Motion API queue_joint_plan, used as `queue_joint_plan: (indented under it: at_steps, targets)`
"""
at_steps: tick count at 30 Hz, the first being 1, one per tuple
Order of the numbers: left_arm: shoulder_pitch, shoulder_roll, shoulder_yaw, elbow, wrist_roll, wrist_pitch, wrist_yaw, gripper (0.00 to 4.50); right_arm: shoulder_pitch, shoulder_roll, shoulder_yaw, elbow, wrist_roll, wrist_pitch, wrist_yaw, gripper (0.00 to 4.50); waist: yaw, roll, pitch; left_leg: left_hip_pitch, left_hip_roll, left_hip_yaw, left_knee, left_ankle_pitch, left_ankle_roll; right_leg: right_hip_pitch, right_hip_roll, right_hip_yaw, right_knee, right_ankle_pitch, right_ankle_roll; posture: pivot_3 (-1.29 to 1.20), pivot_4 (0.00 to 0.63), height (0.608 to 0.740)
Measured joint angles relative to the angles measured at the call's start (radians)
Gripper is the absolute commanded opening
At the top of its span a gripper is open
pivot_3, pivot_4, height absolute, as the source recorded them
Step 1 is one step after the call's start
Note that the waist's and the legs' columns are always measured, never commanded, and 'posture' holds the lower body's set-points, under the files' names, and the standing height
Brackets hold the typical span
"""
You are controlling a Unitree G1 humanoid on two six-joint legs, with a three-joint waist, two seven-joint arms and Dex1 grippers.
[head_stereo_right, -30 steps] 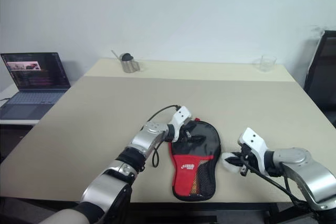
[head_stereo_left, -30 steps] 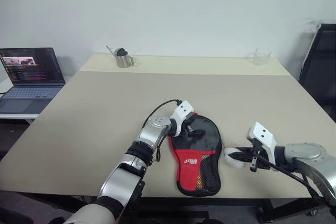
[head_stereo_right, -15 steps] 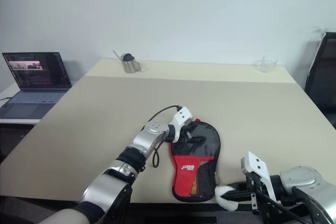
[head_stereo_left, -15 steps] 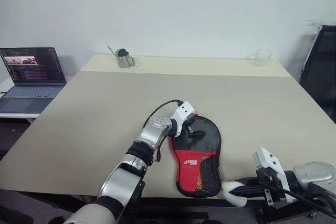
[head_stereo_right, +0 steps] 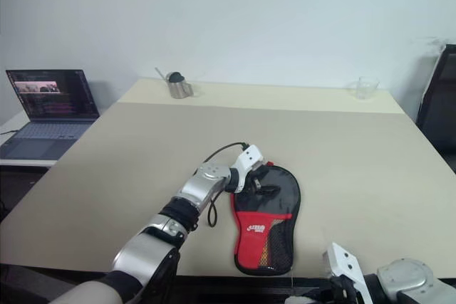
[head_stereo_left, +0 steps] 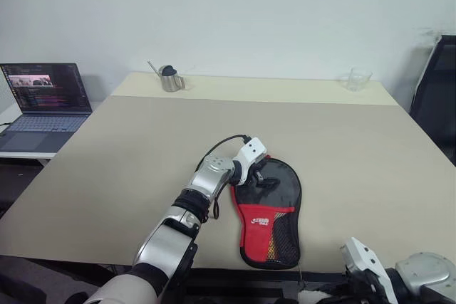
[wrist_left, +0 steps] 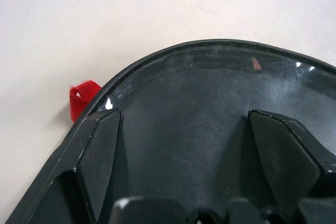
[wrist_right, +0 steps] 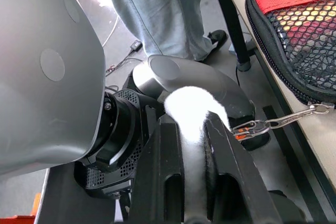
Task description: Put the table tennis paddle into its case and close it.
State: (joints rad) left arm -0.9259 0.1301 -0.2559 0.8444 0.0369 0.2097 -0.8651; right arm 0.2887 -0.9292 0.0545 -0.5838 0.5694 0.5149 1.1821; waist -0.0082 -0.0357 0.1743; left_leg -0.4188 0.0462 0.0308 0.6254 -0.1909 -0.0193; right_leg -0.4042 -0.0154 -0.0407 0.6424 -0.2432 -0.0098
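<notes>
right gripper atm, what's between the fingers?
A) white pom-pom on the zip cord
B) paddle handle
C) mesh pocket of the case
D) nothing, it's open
A: in the right wrist view the right gripper has its fingers shut on the white pom-pom, whose metal clip runs to the zip pull at the edge of the case.

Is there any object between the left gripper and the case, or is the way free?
Nothing visible stands between them. The left gripper is open, with its fingers spread directly over the black rounded end of the case, beside a small red loop at the case's edge.
</notes>
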Motion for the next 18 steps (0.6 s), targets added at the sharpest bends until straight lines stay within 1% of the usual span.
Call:
queue_joint_plan:
  at_steps: [2,4,6,8,11,14,15,18]
  targets:
    - [0.0,0.0,0.0,0.001,0.001,0.0,0.001,4.26,-0.022,0.014,0.0,0.034,0.001,-0.008,0.002,0.07,0.0,0.0,0.0,0.0,0.0,0.0,0.0,0.0,0.0,0.0,0.0,0.0,0.0,0.0,0.0,0.0,0.15,0.74]
    - [-0.001,0.0,0.0,0.001,0.001,0.0,0.0,4.26,-0.041,0.012,-0.001,0.053,0.001,-0.009,0.012,0.81,0.0,0.0,0.0,0.0,0.0,0.0,0.0,0.0,0.0,0.0,0.0,0.0,0.0,0.0,0.0,0.0,0.15,0.74]
    - [-0.001,0.0,0.0,0.001,0.001,-0.001,-0.003,4.26,-0.043,-0.002,-0.002,0.062,0.002,-0.007,0.02,1.38,0.0,0.0,0.0,0.0,0.0,0.0,0.0,0.0,0.0,0.0,0.0,0.0,0.0,0.0,0.0,0.0,0.15,0.74]
    - [-0.001,0.0,0.0,0.002,0.001,-0.002,-0.005,4.26,-0.046,-0.013,-0.004,0.062,0.015,0.01,0.028,2.1,0.0,0.0,0.0,0.0,0.0,0.0,0.0,0.001,0.001,0.001,-0.001,0.0,0.0,0.0,0.0,0.0,0.15,0.74]
    - [-0.005,0.0,0.0,0.009,0.001,-0.002,-0.004,4.26,-0.067,-0.019,-0.008,0.032,0.057,0.059,0.022,3.18,0.0,0.0,0.0,0.0,0.0,0.0,0.0,0.001,0.002,0.001,-0.001,0.0,0.001,0.0,0.0,0.0,0.15,0.74]
    - [-0.007,0.0,0.0,0.013,0.001,-0.003,-0.003,4.26,-0.08,-0.037,-0.038,-0.006,0.096,0.106,0.006,4.21,0.0,0.0,0.0,0.001,0.0,0.0,0.0,0.0,0.0,0.001,-0.001,0.0,0.001,0.0,0.0,0.0,0.15,0.74]
    - [-0.008,-0.001,0.0,0.014,0.001,-0.004,-0.004,4.26,-0.084,-0.045,-0.049,-0.013,0.11,0.124,-0.004,4.43,0.0,0.0,0.0,0.0,0.0,0.0,0.0,0.0,0.0,0.001,-0.001,0.0,0.001,0.0,0.0,0.0,0.15,0.74]
    - [-0.008,0.0,0.003,0.016,0.0,-0.007,-0.008,4.26,-0.108,-0.063,-0.078,-0.014,0.121,0.154,-0.017,4.43,0.0,0.0,0.0,0.001,0.0,0.0,0.0,0.0,0.0,0.001,-0.002,0.0,0.001,0.0,0.0,0.0,0.15,0.74]
